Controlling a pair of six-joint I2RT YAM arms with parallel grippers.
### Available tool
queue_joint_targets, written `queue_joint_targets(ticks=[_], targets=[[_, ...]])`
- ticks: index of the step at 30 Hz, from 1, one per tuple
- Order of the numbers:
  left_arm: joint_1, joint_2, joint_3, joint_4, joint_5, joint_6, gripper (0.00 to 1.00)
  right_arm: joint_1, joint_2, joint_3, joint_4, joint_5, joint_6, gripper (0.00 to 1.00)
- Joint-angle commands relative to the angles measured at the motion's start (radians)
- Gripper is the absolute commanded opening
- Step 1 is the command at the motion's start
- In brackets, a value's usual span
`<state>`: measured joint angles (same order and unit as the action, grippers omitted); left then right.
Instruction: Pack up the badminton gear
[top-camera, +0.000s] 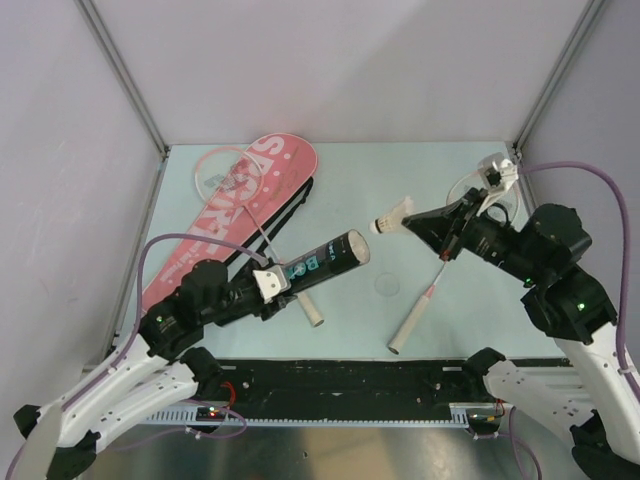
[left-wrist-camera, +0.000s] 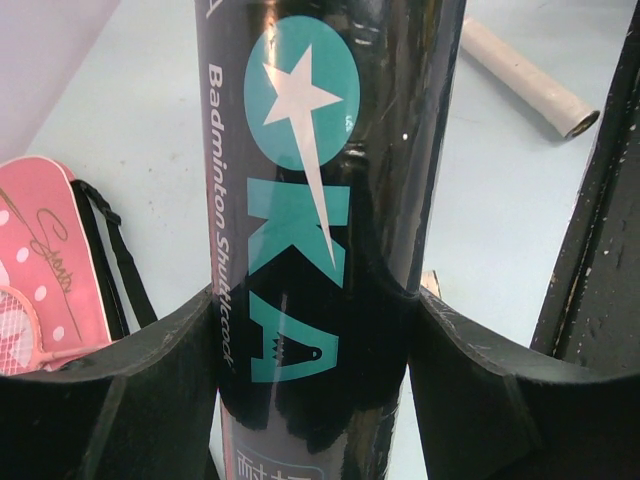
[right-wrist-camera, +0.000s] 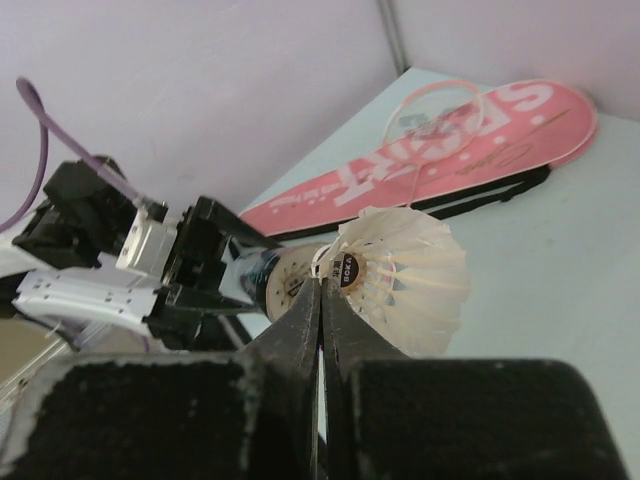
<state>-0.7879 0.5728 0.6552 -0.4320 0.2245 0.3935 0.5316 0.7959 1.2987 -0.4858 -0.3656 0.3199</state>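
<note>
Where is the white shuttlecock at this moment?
The shuttlecock is right of centre in the top view, pinched by the shut right gripper above the table, just right of the open end of the black tube held by the left gripper.

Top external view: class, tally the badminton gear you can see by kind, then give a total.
Rackets: 2
Shuttlecock: 1 in view
Black tube: 1
Pink racket case: 1
Total: 5
</note>
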Motion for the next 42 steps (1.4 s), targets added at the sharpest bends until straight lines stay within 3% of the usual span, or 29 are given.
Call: queue_joint_targets(ticks=[1,12,25,42], targets=[[-0.004,-0.021,0.065,0.054,0.067,0.029,0.0,0.084,-0.014,-0.029,0.062,0.03,0.026,0.0],[-0.004,-0.027,0.063,0.057,0.084,0.027,0.0,0.26,0.0,-0.107,0.097,0.125,0.067,0.0],[-0.004,-0.07,0.04,0.087,0.192,0.078,0.0,0.35,0.082,-0.228,0.251,0.064,0.168,0.0],[-0.004,-0.076,0.036,0.153,0.151,0.049,0.0,0.399,0.131,-0.345,0.368,0.031,0.246,0.0]])
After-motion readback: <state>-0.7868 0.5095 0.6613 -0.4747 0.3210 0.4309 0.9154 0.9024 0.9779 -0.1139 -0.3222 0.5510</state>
